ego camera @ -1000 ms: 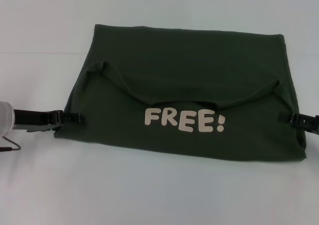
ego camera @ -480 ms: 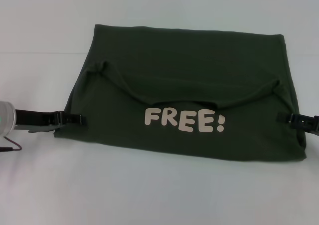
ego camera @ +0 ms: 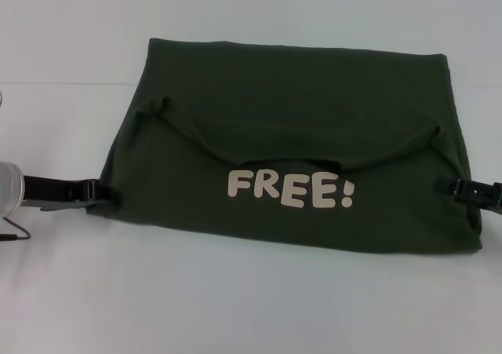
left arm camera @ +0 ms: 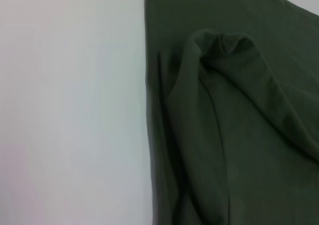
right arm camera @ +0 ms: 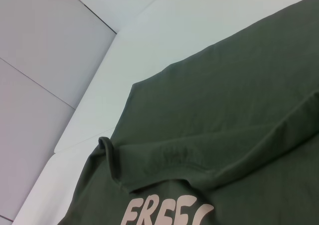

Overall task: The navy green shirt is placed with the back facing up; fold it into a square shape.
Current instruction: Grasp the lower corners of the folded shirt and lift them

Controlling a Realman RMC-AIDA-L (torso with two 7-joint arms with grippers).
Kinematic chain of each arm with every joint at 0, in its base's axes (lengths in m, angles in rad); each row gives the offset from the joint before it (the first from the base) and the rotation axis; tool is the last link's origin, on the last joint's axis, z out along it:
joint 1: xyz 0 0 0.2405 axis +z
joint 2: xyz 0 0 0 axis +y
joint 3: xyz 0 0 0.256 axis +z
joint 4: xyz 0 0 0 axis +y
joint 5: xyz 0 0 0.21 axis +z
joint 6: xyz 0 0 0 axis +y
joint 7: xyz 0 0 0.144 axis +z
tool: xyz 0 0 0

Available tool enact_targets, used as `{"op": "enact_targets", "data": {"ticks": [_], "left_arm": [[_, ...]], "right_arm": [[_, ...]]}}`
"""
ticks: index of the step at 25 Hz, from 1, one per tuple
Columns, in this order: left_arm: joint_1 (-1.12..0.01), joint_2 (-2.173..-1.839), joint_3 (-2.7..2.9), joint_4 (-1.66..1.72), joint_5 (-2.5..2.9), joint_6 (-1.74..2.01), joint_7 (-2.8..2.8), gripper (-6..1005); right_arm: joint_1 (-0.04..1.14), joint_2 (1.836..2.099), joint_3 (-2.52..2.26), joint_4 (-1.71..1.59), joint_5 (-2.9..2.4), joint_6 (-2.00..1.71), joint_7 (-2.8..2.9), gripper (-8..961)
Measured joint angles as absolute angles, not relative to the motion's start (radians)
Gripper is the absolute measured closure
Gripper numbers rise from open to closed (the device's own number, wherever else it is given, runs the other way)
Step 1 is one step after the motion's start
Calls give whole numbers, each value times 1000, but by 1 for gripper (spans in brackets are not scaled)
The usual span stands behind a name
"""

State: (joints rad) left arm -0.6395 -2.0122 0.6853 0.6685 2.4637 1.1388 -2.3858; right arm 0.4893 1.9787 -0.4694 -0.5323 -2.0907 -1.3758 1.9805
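Note:
The navy green shirt [ego camera: 298,111] lies on the white table, folded into a wide rectangle. A flap with white "FREE!" lettering [ego camera: 290,189] faces up along the near edge. My left gripper [ego camera: 106,192] is low at the shirt's near left edge, closing, its tips just at the cloth. My right gripper [ego camera: 443,184] is low at the shirt's near right edge, touching the cloth. The left wrist view shows the shirt [left arm camera: 224,135] with a raised fold. The right wrist view shows the shirt [right arm camera: 239,110] and part of the lettering [right arm camera: 159,212].
The white table [ego camera: 235,299] extends around the shirt on all sides. A thin dark cable [ego camera: 16,235] hangs by the left arm. A wall corner [right arm camera: 55,60] shows in the right wrist view, beyond the table's far edge.
My left gripper has dipped slightly at the shirt's edge, while the shirt stayed still. The right gripper has barely moved.

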Motion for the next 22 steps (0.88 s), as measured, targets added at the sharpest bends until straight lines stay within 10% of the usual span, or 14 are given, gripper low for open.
{"op": "enact_targets", "data": {"ticks": [10, 22], "left_arm": [[-644, -2012, 700, 669, 2464, 1144, -2384, 783], [-650, -2006, 709, 669, 2464, 1150, -2374, 980]], "right_arm": [[484, 1971, -472, -540, -2093, -1388, 1999, 124], [576, 1844, -541, -834, -2477, -1676, 2558, 147]]}}
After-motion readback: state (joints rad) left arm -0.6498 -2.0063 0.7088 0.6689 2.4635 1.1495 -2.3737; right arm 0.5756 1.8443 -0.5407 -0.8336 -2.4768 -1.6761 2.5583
